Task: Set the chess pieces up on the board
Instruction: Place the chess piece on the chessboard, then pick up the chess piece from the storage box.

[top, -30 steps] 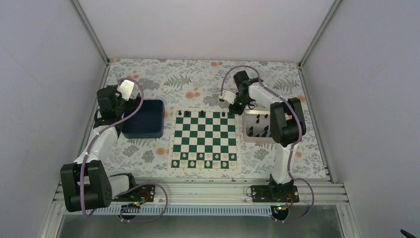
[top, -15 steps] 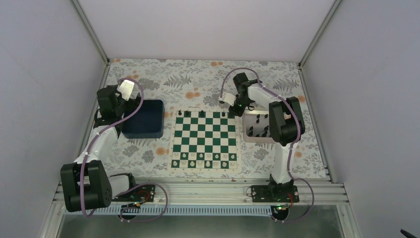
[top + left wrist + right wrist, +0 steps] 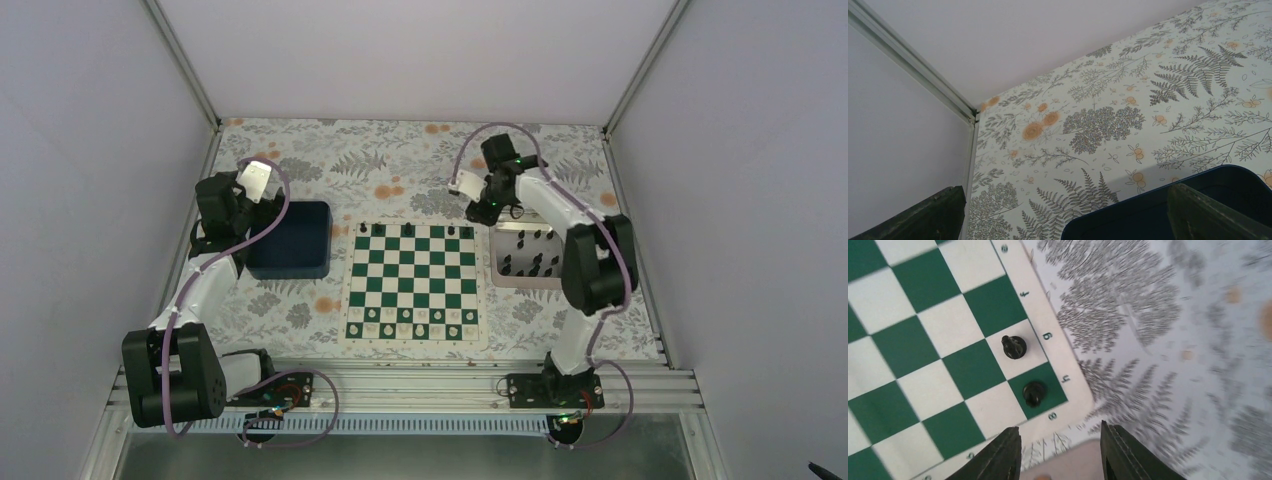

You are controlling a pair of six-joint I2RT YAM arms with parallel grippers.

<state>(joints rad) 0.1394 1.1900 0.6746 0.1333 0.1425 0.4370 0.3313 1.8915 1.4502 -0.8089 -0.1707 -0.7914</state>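
The right end effector (image 3: 1060,442) stands spread with nothing between its fingers. A second ago it was pressed together low over the board's far right corner; now it has opened and drawn back toward the tray (image 3: 497,262). I judge it has just set down the corner piece (image 3: 1034,392), which stands upright on the green h8 square, with a knight (image 3: 1013,346) on the white square beside it. Most black pieces lie in the tray, but the back row is more than half filled. The pieces look like glossy turned plastic with round bases. The board (image 3: 923,340) is flat and matte with a lettered white border, and lies on a fern-printed counter (image 3: 1158,315). The left end effector (image 3: 1068,200) hangs spread wide over the blue bin (image 3: 1128,215).
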